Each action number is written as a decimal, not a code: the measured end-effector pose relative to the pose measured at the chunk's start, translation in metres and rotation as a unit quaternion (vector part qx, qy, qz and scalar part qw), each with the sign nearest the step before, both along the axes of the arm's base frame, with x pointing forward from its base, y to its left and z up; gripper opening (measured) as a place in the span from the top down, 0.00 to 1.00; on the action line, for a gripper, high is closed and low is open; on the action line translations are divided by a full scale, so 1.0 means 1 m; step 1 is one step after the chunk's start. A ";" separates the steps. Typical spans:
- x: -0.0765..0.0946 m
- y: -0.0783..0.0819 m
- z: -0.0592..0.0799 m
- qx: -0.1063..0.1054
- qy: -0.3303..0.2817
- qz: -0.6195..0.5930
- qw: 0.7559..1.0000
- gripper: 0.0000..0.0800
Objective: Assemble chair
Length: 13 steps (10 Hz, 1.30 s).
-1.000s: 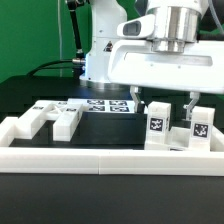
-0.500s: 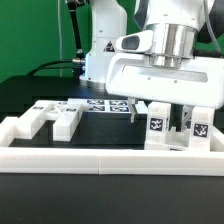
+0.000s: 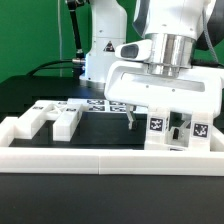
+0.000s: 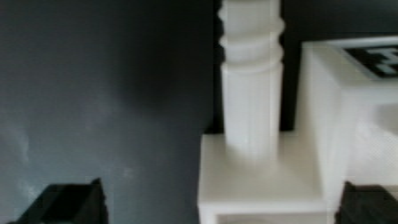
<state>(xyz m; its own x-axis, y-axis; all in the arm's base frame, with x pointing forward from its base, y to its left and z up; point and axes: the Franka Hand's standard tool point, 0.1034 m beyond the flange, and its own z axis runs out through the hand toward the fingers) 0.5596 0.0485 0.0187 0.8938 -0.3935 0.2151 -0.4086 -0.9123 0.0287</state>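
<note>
Several loose white chair parts lie on the black table. Two tagged upright pieces (image 3: 157, 125) (image 3: 199, 128) stand at the exterior view's right, behind the front wall. My gripper (image 3: 156, 120) is open, low over them, with its fingers (image 3: 133, 115) on either side of the nearer tagged piece, not touching it. In the wrist view a white turned post (image 4: 249, 80) and a blocky white part (image 4: 347, 110) lie between my dark fingertips (image 4: 71, 205); my gripper (image 4: 222, 205) holds nothing. Two chunky white parts (image 3: 35, 120) (image 3: 66, 122) lie at the exterior view's left.
A low white border wall (image 3: 100, 152) runs along the front and turns back at the left. The marker board (image 3: 108, 106) lies flat behind the parts. The robot's white base (image 3: 100, 55) stands at the back.
My gripper has come down over the tagged pieces at the right; its fingers now reach beside the nearer piece. The parts have not moved.
</note>
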 end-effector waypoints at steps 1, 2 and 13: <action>0.000 0.000 0.000 0.000 0.000 0.000 1.000 0.24; 0.000 0.000 0.000 0.000 0.000 0.000 1.000 0.24; 0.003 -0.012 0.037 0.009 0.013 0.008 1.000 0.60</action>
<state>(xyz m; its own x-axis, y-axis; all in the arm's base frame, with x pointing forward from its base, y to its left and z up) 0.5623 0.0368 0.0556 0.9054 -0.3824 0.1844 -0.3930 -0.9192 0.0233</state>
